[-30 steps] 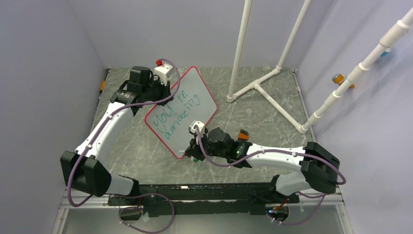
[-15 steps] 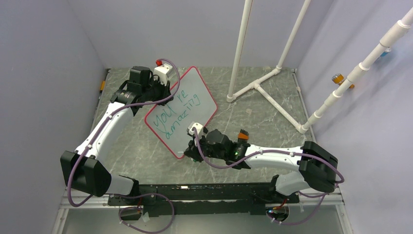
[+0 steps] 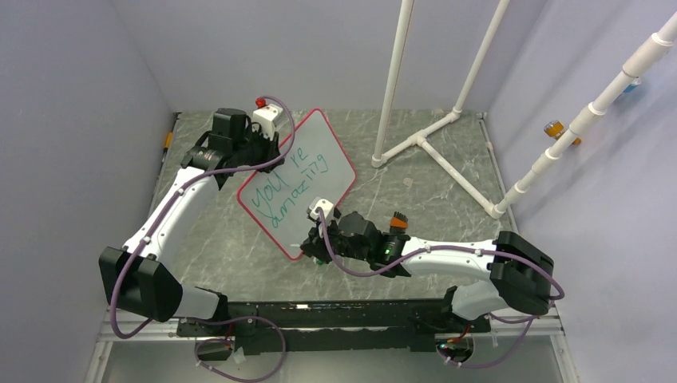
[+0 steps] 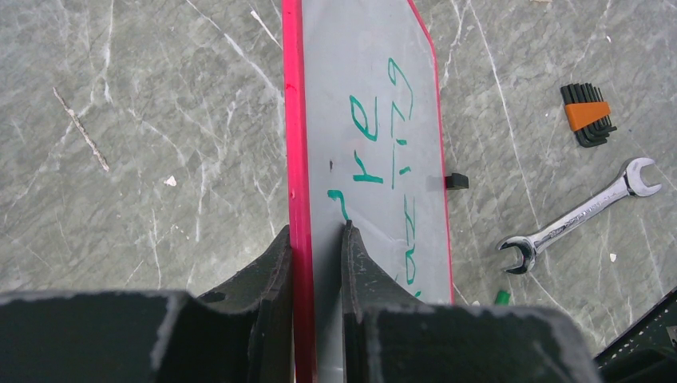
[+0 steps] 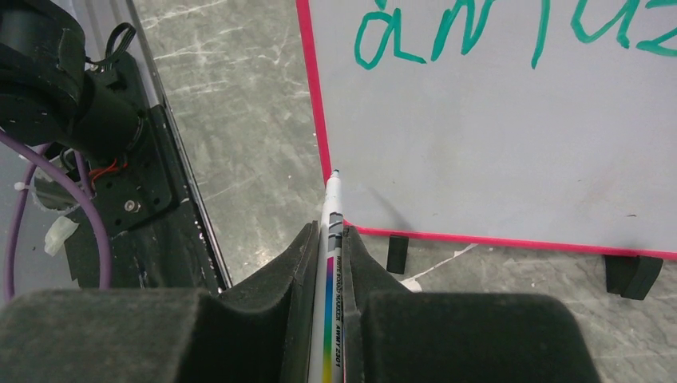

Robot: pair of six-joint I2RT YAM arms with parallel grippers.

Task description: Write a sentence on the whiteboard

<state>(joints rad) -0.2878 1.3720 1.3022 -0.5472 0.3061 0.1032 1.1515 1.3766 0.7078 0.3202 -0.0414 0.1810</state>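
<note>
Open across bare tabletop [image 3: 239,247] left of whiteboard [image 3: 319,159]. Blocked far right by white pipe frame [image 3: 435,148]. Cluttered right of board: wrench [image 4: 579,217], hex key set [image 4: 587,117] on surface, apart from board edge. Hemmed by walls [image 3: 80,120] on three sides.

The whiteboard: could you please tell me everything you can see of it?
The whiteboard is a glossy white rectangle with rounded corners, a thin red frame and small black clips along one edge. Green lettering reads "you're amazing". The left gripper clamps its frame; the marker tip, held in the right gripper, sits at its lower corner.
</note>
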